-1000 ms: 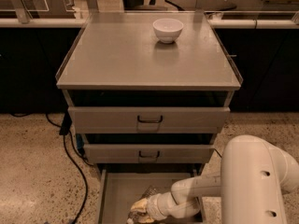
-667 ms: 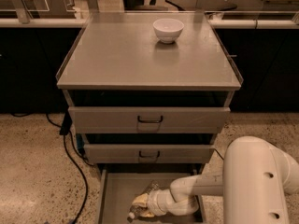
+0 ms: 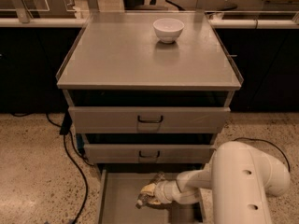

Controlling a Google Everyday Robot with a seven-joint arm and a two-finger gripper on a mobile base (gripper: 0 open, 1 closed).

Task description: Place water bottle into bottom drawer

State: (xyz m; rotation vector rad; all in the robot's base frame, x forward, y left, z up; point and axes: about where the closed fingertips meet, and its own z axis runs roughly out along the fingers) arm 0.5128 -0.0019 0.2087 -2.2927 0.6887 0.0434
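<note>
The gripper (image 3: 149, 189) reaches into the open bottom drawer (image 3: 117, 197), clasping the water bottle (image 3: 142, 200). The bottle is tilted, cap down-left, low over the drawer floor. A white bowl (image 3: 168, 29) sits on the worktop (image 3: 117, 55).

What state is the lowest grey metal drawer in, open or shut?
Open: the lowest grey metal drawer is pulled out, its flat floor showing, and the robot's gripper is over that floor.

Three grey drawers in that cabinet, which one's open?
The lowest grey metal drawer, a shallow tray pulled out at floor level; the two upper drawers, with dark handles, are shut. The hand holds the clear plastic water bottle over it.
</note>
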